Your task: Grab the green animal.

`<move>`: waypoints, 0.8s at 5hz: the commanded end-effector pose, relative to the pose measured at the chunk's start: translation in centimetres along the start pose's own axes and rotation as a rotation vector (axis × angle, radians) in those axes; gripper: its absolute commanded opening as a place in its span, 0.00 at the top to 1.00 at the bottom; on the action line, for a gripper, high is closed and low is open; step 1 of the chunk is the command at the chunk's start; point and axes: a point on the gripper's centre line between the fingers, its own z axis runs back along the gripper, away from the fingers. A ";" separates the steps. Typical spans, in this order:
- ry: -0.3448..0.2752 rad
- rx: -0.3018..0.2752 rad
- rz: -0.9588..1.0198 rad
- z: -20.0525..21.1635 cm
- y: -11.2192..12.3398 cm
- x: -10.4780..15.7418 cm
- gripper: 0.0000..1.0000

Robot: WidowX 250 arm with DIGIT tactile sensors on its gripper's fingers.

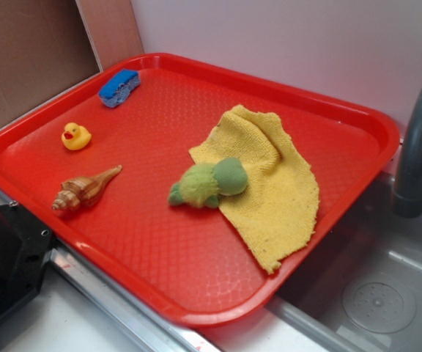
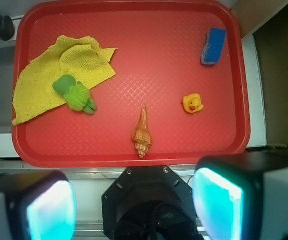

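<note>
Green animal (image 2: 75, 93): lies on the red tray (image 2: 134, 30), well apart from my fingers, untouched; its darker head rests on the edge of the yellow cloth (image 2: 39, 85), its lighter body on bare tray.

My fingers (image 2: 49, 210): spread wide, nothing between them; both pads sit at the bottom of the wrist view, the left one (image 2: 49, 210) and the right one (image 2: 219, 205), cut off by the lower edge and blurred, glowing pale teal.

Hard to make out: the tips of my fingers run out of the picture, so I cannot tell how long they reach; the exterior view does not show them at all.

My pose: I hang high above the near rim of the tray, looking straight down; the black mount (image 2: 146, 200) shows between my pads, over the pale tabletop (image 2: 109, 172) strip.

Seashell (image 2: 142, 132): the thing nearest me, tan and striped, point aimed away from me.

Rubber duck (image 2: 192, 103): yellow, small, right of the seashell, apart from it.

Blue sponge (image 2: 213, 46): near the far right corner of the tray.

Yellow cloth, detail: one corner folded over on itself; part of it lies hidden under the animal's head.

Tray edge: in the exterior view it overhangs a steel sink (image 1: 379, 293).

Faucet (image 1: 420, 139): grey, cut off at the frame edge.
</note>
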 end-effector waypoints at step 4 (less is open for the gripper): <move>-0.046 0.006 -0.127 -4.2 -3.5 3.7 0.00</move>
